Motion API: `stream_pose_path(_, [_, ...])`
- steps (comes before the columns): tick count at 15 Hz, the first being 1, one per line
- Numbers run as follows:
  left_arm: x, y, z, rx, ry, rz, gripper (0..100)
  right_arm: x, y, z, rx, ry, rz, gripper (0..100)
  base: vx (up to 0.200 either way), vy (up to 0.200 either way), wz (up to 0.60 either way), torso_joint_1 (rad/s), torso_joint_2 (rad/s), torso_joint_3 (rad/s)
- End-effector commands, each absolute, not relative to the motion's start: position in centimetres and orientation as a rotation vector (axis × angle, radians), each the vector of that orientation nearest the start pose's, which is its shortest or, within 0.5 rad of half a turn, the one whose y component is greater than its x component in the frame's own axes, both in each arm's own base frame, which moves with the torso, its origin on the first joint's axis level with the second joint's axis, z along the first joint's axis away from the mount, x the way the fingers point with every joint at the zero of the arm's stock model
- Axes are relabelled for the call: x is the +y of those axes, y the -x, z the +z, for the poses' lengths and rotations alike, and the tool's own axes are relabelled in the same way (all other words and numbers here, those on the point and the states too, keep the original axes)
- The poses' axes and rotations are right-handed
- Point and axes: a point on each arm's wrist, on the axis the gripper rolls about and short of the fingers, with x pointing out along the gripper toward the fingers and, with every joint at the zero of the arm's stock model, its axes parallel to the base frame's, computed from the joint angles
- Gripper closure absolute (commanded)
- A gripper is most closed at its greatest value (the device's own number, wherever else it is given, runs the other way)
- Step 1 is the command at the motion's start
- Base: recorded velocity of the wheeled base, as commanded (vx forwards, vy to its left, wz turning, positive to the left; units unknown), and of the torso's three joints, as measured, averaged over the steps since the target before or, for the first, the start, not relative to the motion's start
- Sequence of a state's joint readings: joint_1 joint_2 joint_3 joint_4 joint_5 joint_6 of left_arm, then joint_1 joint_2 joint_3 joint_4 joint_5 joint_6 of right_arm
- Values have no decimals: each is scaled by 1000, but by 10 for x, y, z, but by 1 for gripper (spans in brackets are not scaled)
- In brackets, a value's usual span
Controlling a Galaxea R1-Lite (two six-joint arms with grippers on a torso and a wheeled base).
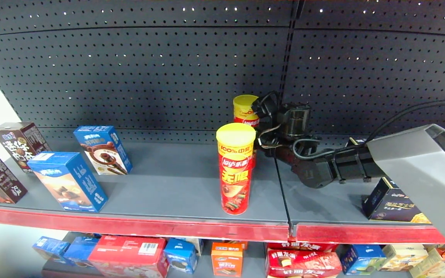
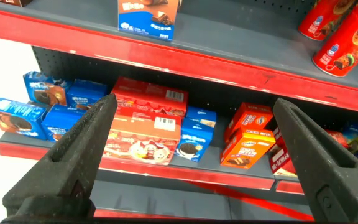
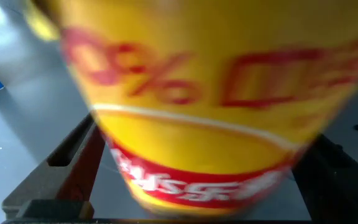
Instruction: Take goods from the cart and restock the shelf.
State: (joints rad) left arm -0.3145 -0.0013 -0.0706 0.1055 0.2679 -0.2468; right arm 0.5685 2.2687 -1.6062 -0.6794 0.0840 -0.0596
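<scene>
On the upper shelf (image 1: pixel 168 181), towards the pegboard back, the rear can (image 1: pixel 244 109) of crisps stands upright with the right gripper (image 1: pixel 260 116) open around its upper body. In the right wrist view the yellow-and-red wall sits loose between the dark fingers (image 3: pixel 73 163). Its base already rests on the shelf, and the front can (image 1: pixel 236 170) stands directly before it. The step in hand looks like setting this can down in line behind the front one. To do it well, keep the can vertical and draw the arm straight back to the robot's right, clear of the front can, which is tall, narrow and easily toppled. Two blue boxes (image 1: pixel 68 180) stand close together on the left, and a dark box (image 1: pixel 390 200) lies under the right arm. The left gripper (image 2: pixel 194 102) hangs with its fingers spread wide and grasping nothing, before the lower shelf (image 2: pixel 135 163) and its red carton (image 2: pixel 148 118).
</scene>
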Motion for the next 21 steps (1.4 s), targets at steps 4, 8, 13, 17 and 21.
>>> stream_pose_path(4, [15,26,84,39,237,-42,0,260,-397,182,-33,57,614,0,0,0,0,0,0,0])
stream_pose_path(8, [15,26,84,39,238,-42,0,242,-375,186,-36,85,570,0,0,0,0,0,0,0])
stream_pose_path(13, [15,26,84,39,244,-41,0,222,-351,196,-14,96,540,0,0,0,0,0,0,0])
stream_pose_path(17, [15,26,84,39,244,-41,0,204,-333,196,12,104,501,0,0,0,0,0,0,0])
stream_pose_path(21, [15,26,84,39,244,-41,0,180,-316,192,62,120,422,0,0,0,0,0,0,0])
